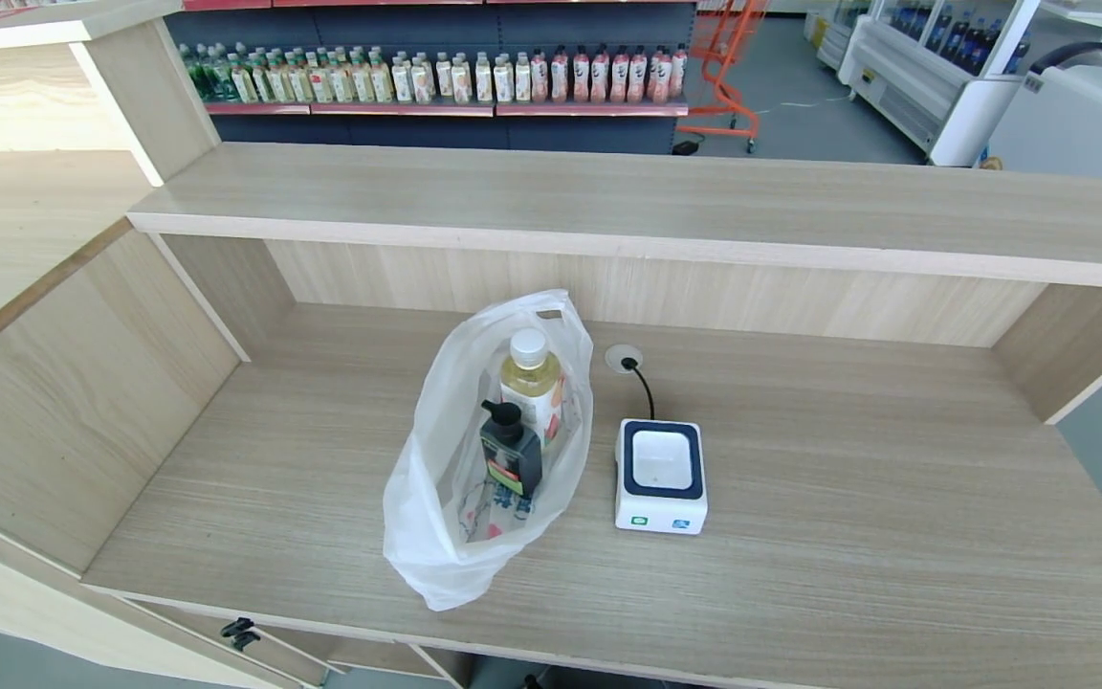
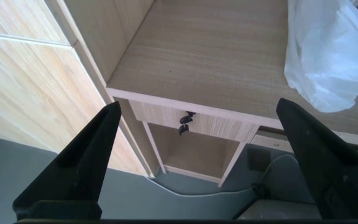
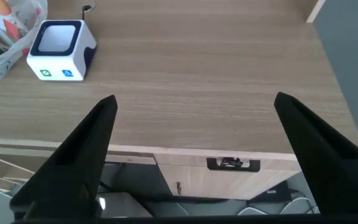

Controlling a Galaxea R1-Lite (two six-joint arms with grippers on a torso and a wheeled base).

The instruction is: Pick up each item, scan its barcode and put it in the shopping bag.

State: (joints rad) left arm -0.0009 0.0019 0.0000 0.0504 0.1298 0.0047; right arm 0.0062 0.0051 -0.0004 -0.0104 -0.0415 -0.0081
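A white plastic shopping bag (image 1: 436,536) stands open on the wooden counter (image 1: 848,536), left of centre. Inside it are a bottle of yellow drink with a white cap (image 1: 529,378), a dark pump bottle (image 1: 511,450) and a printed packet low in the bag. A white barcode scanner (image 1: 660,475) with a dark-framed window sits just right of the bag; it is also in the right wrist view (image 3: 59,50). My left gripper (image 2: 201,155) hangs open off the counter's front left corner, below the bag (image 2: 334,56). My right gripper (image 3: 194,155) is open over the counter's front edge, holding nothing.
A raised wooden shelf (image 1: 608,206) and side walls enclose the counter on three sides. The scanner's black cable (image 1: 642,383) runs into a hole at the back. Drawers with black handles (image 3: 232,163) sit under the front edge. Wide bare counter lies to the scanner's right.
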